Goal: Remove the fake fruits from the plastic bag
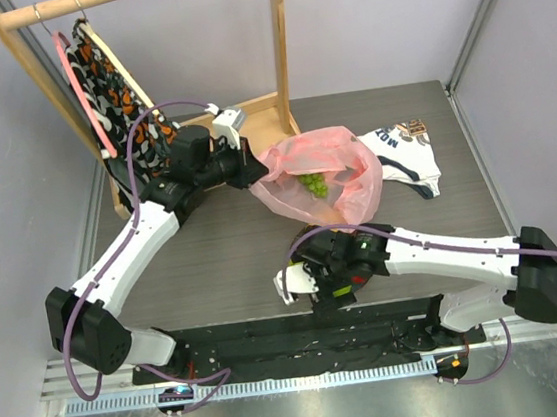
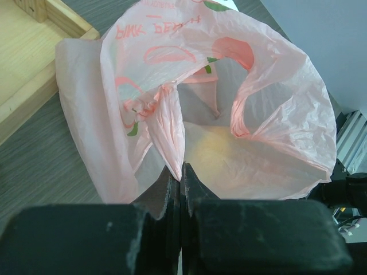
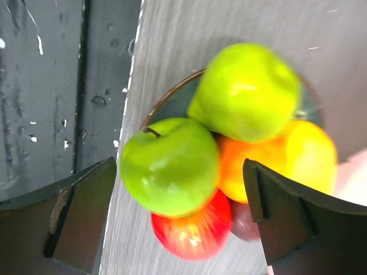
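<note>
1. The bag is held by its rim, pinched in the closed left claw.
2. The right claw is spread wide over fruits piled on a plate.
3. Grapes are seen inside the bag; fetching them is judged the next move.

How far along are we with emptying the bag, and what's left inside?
Done: green apples, a red apple and a yellow-orange fruit are piled on the plate, beneath the open right gripper. In hand: the left gripper pinches the pink bag at its rim. Left: the green grapes lie inside the bag.
</note>
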You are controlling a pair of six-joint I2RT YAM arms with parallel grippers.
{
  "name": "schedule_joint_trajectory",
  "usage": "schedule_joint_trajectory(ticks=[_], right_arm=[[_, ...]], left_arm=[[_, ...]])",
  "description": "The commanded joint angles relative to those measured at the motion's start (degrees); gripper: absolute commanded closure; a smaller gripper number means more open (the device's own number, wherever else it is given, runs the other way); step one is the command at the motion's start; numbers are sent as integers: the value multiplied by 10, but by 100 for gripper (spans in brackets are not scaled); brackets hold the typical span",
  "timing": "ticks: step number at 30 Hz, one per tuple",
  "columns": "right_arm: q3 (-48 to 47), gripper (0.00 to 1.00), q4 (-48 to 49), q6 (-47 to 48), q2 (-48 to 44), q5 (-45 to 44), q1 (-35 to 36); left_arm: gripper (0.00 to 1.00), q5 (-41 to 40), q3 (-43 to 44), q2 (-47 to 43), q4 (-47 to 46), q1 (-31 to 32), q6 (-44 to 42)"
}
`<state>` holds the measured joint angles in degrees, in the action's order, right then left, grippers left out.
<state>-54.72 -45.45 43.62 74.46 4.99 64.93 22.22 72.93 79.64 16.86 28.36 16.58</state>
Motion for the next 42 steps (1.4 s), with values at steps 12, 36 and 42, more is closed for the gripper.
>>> schedule_joint_trajectory(ticks=[12,36,42], right_arm=[[-207,0,34,-104,-100,-206,-76],[-198,64,149,-309,161,46,-331],[-246,56,188,-344,226,31,-331]], left_arm=[[100,63,0,-40,-19,-2,2],[100,-51,-41,-72,101,5,-92],[100,-108,-53,-76,100,8,-63]])
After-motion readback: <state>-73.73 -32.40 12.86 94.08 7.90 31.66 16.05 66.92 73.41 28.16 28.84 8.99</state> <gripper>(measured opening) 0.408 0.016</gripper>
